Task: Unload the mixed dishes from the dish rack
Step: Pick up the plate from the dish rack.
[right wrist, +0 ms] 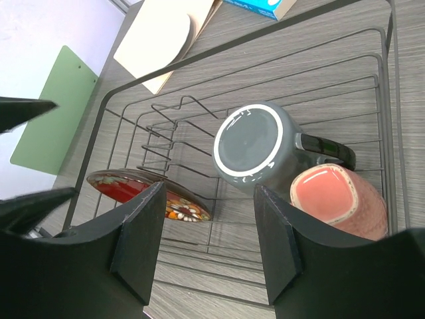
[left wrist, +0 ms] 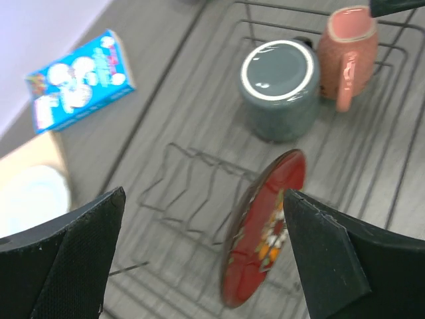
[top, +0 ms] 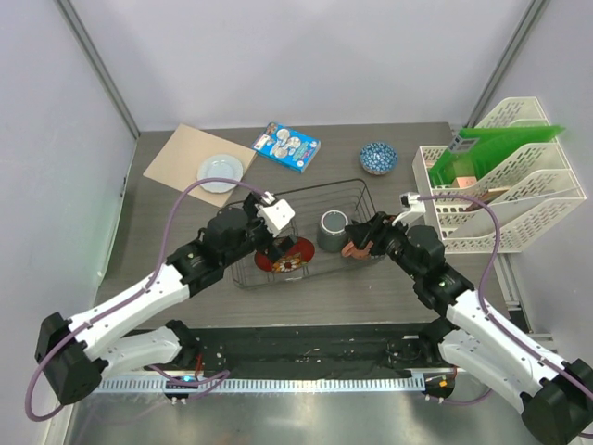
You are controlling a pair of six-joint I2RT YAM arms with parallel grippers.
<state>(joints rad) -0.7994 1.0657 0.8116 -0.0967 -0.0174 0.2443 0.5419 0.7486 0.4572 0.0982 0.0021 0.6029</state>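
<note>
**A:** Unloading looks about midway: one dish rack (top: 310, 209) mid-table holds one red plate (left wrist: 265, 232) leaning over, plus two mugs, a dark grey mug (left wrist: 279, 86) and a pink mug (left wrist: 348, 53). One blue bowl (top: 378, 158) sits outside it.

**B:** Both pincers are spread and empty, left gripper (left wrist: 204, 194) over the plate, right gripper (right wrist: 209, 193) beside the pink mug. Next I'd drop down and pinch the plate's rim.

Black thin-wire rack (top: 324, 186), w/ dark grey mug (top: 333, 230), pinkish-brown mug (top: 351, 248), red patterned plate (top: 287, 264); my L gripper (top: 277, 245), R gripper (top: 364, 234) over it.
</note>
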